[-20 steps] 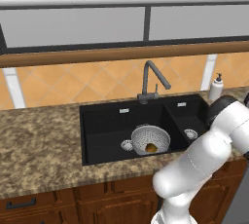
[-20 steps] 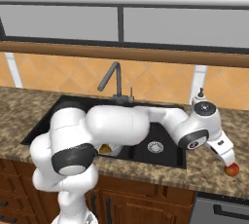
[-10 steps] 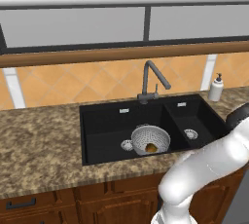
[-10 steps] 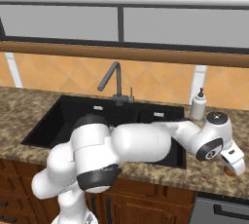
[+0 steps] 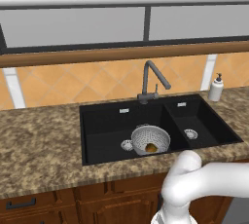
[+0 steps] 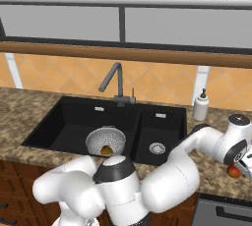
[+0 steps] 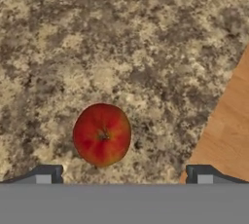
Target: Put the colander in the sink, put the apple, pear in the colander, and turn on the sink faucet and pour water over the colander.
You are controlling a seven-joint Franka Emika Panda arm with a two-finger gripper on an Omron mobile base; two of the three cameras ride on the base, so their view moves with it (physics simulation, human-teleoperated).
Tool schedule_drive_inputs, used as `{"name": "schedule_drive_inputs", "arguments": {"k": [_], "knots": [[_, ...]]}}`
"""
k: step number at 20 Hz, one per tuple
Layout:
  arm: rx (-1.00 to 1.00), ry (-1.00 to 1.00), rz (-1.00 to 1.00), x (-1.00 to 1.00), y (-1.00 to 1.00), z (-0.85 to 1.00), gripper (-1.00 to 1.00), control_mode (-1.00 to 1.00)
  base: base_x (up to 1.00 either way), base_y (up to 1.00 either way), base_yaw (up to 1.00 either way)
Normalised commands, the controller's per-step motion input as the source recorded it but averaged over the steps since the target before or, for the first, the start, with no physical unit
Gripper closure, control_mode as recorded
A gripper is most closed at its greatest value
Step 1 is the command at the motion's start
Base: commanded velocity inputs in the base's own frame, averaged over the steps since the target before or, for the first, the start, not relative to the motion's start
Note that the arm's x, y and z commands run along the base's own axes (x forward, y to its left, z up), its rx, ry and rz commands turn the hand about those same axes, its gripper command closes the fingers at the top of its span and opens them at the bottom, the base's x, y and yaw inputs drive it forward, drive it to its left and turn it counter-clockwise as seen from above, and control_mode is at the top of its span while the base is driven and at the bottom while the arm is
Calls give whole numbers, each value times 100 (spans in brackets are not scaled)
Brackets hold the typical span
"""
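While my two fingertips [image 7: 44, 173] stand wide apart at the bottom of the hand view, nothing sits between them; my gripper [image 7: 124, 174] grips nothing. Just above the tips lies the apple [image 7: 102, 134], red with a yellowish blush, its stem dimple facing the camera, resting on the speckled granite counter [image 7: 121, 43]. It sits nearer my left-hand tip in that view than the other one, apart from both. A strip of orange-brown wood-coloured surface [image 7: 231, 125] cuts in at the right edge of the hand view.

From the right base view, my arm reaches out to the far right, and the apple shows there as a small red spot on the counter, partly hidden behind my hand near the picture's edge. A white soap dispenser [image 6: 200, 106] stands on the counter behind, beside the sink's right corner.

Well apart from the apple, the black sink [image 5: 102, 121] lies in the counter. The colander [image 5: 151, 139] sits in the larger basin, near the wall dividing the two basins, just beside that basin's silver drain. Inside it rests the pear [image 5: 151, 147], yellowish-brown, low in the bowl. The sink faucet [image 5: 151, 79] rises behind the basins, its spout angled toward the right in the left base view.
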Motion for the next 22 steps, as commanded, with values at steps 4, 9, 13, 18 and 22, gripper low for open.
{"name": "schedule_drive_inputs", "arguments": {"k": [4,9,13,18,22], "knots": [[9,6,2,0,0,-14,-100,-100,0,0,0],[5,1,2,12,0,-13,-100,-100,0,0,0],[2,2,1,30,0,-18,-100,-100,0,0,0],[1,2,0,13,-6,-28,-100,-100,0,0,0],[1,2,0,0,-15,-32,-100,-100,0,0,0]]}}
